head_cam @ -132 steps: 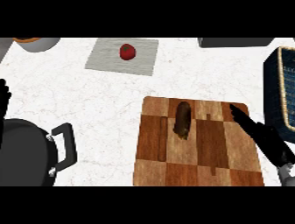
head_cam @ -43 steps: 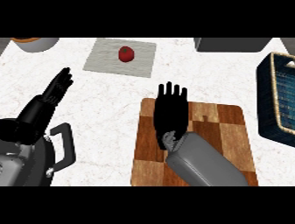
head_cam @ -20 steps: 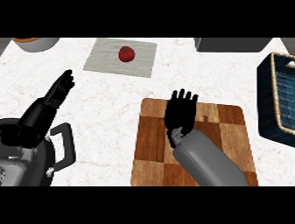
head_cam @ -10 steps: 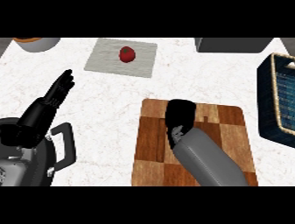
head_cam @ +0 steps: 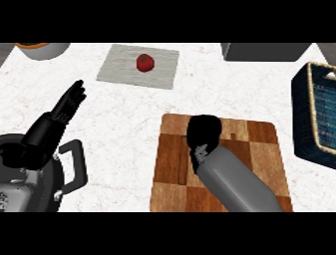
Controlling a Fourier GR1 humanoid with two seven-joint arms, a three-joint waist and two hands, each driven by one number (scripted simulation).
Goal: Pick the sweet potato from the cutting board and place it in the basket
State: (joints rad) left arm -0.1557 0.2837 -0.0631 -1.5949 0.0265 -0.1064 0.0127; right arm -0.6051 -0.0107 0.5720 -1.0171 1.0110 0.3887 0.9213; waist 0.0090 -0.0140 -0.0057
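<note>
White marbled surface (head_cam: 126, 114): right hand (head_cam: 202, 132), fingers curled, apparently grasps the hidden sweet potato on the cutting board (head_cam: 262, 149); left hand (head_cam: 64, 107) open; next, lift toward the basket (head_cam: 325, 119).

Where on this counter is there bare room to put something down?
Bare counter lies between the napkin, the cutting board and the basket. The board's upper right corner is free too. It is crowded lower left, around the pan and left hand.

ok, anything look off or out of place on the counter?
Nothing stands out. The basket sits upright at the right edge, and the red fruit lies on its cloth. The right hand is curled on the cutting board, hiding the sweet potato.
</note>
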